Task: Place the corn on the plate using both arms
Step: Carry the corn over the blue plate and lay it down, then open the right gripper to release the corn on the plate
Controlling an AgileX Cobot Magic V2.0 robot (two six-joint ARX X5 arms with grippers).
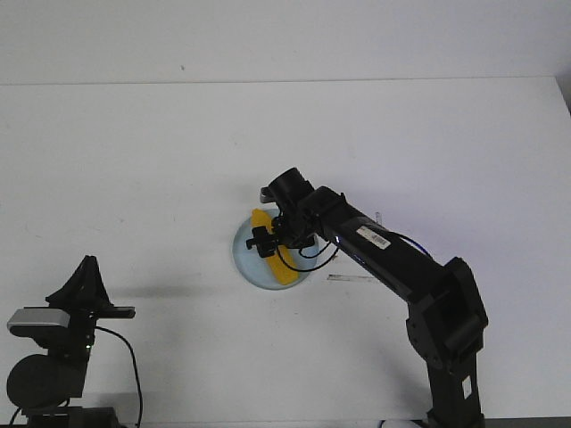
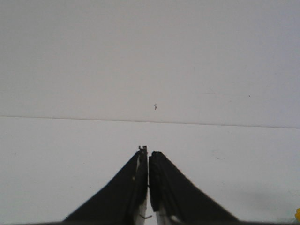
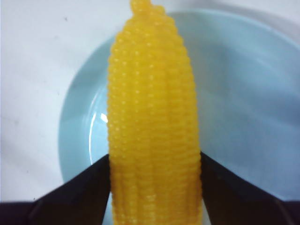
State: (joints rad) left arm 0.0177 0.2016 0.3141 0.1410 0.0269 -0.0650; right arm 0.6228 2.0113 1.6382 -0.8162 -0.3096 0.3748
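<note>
Yellow corn (image 3: 154, 122) sits between the opening right gripper (image 3: 154, 187) fingers directly over the pale blue plate (image 1: 245, 263), apparently for set-down, while the left gripper (image 2: 148, 161), fingers pressed together and empty, idles near-left, well clear.

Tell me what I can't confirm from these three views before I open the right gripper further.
- Whether the corn rests on the plate or is propped just above it: the right wrist view looks straight down, and in the front view the right gripper covers the contact.
- The corn's thick end: cut off at the right wrist view's edge.
- The plate's middle in the front view: hidden by corn and arm.
- The left gripper sees only table, wall and a sliver of the corn and plate.
</note>
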